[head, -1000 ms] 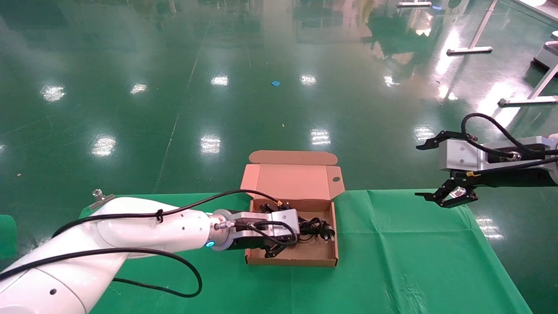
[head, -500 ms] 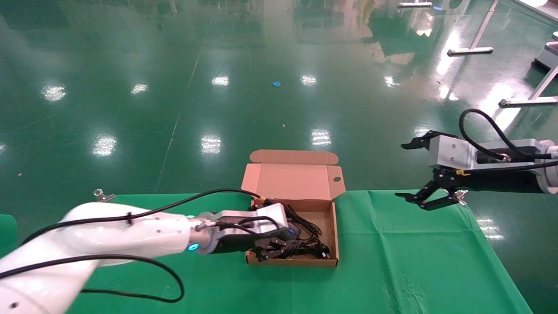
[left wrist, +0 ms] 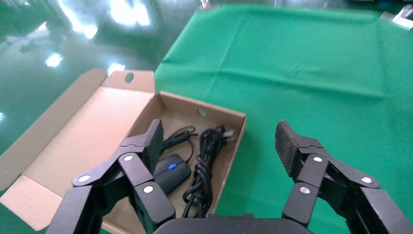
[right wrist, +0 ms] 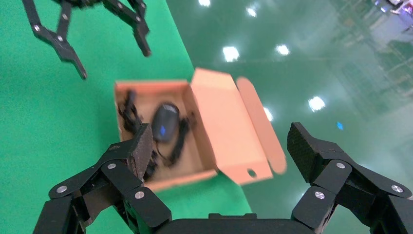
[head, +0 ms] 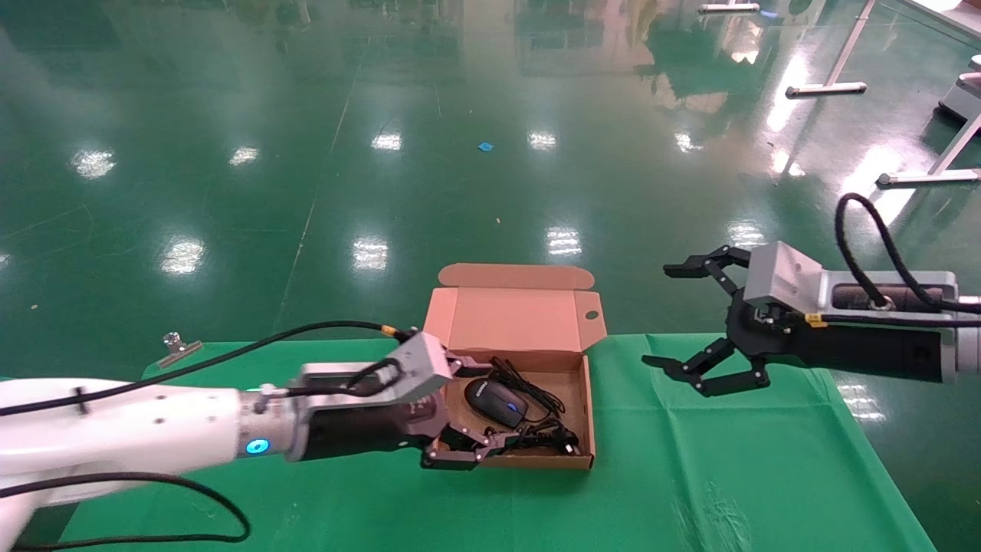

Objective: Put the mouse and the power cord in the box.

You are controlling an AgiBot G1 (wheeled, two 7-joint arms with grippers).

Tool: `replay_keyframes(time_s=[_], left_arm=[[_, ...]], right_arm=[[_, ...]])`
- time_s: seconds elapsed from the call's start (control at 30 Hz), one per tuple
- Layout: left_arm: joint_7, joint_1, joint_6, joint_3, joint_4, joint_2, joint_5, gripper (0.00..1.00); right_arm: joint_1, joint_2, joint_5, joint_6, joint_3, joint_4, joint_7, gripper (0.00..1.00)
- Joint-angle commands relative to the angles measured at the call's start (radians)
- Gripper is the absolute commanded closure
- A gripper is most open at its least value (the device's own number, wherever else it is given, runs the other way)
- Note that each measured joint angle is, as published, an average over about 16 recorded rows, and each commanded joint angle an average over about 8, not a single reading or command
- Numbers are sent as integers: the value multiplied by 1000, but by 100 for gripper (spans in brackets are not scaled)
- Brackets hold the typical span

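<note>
Left end effector (head: 464,410) wide open, empty, at box (head: 529,318) left edge; power cord (head: 546,441) lies along front wall.

Glossy green floor (head: 429,153) reflects ceiling lights.

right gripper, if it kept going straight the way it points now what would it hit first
Probably the box: the open right gripper points toward its open lid across bare green cloth. It may be high enough to pass over the rim.

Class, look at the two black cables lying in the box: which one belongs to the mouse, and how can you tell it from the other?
The thin cable beside the mouse, nearer the lid. The power cord is thicker, bundled, and ends in a plug.
</note>
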Motion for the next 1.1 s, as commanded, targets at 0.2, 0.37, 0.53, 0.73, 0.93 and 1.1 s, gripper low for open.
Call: replay_keyframes(time_s=[0.2, 0.37, 0.53, 0.73, 0.93, 1.1], left_arm=[[-42, 48, 79, -66, -90, -90, -104, 0], [-72, 82, 135, -113, -154, -154, -178, 0], [-103, 117, 192, -160, -219, -218, -253, 0], [-139, 158, 259, -216, -295, -295, -341, 0], [-176, 199, 327, -273, -373, -372, -431, 0], [-205, 233, 382, -319, -436, -435, -504, 0]], right_arm=[[-96, 39, 96, -29, 56, 125, 95, 0], [-164, 66, 163, -49, 95, 213, 161, 0], [-233, 93, 232, -69, 135, 302, 229, 0], [-315, 126, 313, -94, 183, 408, 309, 0], [-398, 159, 396, -118, 231, 515, 391, 0], [-464, 186, 461, -138, 269, 600, 456, 0]])
